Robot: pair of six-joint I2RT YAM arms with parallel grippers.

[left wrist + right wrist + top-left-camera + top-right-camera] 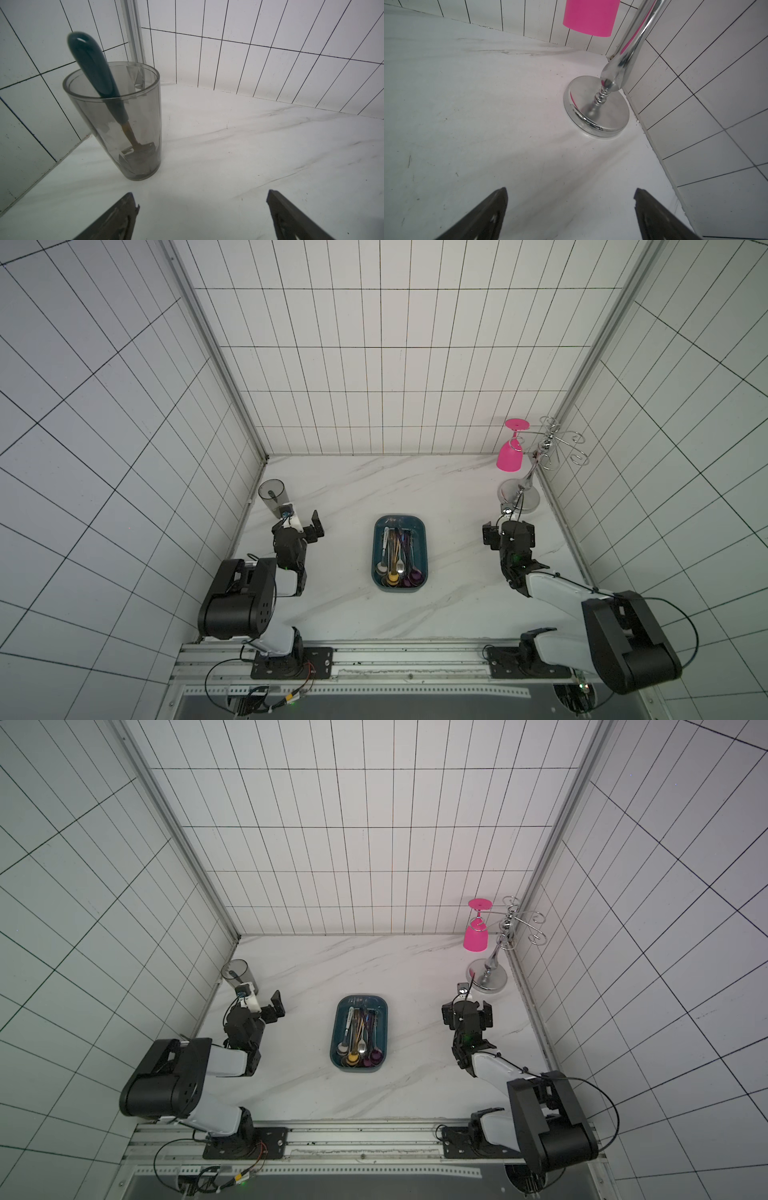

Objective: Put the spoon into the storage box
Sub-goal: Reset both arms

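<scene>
Storage box [401,518]: middle of the table, between the two arms.
Spoons [398,560]: several lie inside the box, bowls at the near end.
Left gripper [201,194]: fingers wide apart, holding nothing, near the grey cup [116,124], far left.
Right gripper [571,189]: fingers wide apart, holding nothing, near the chrome stand [596,112], far right.
</scene>
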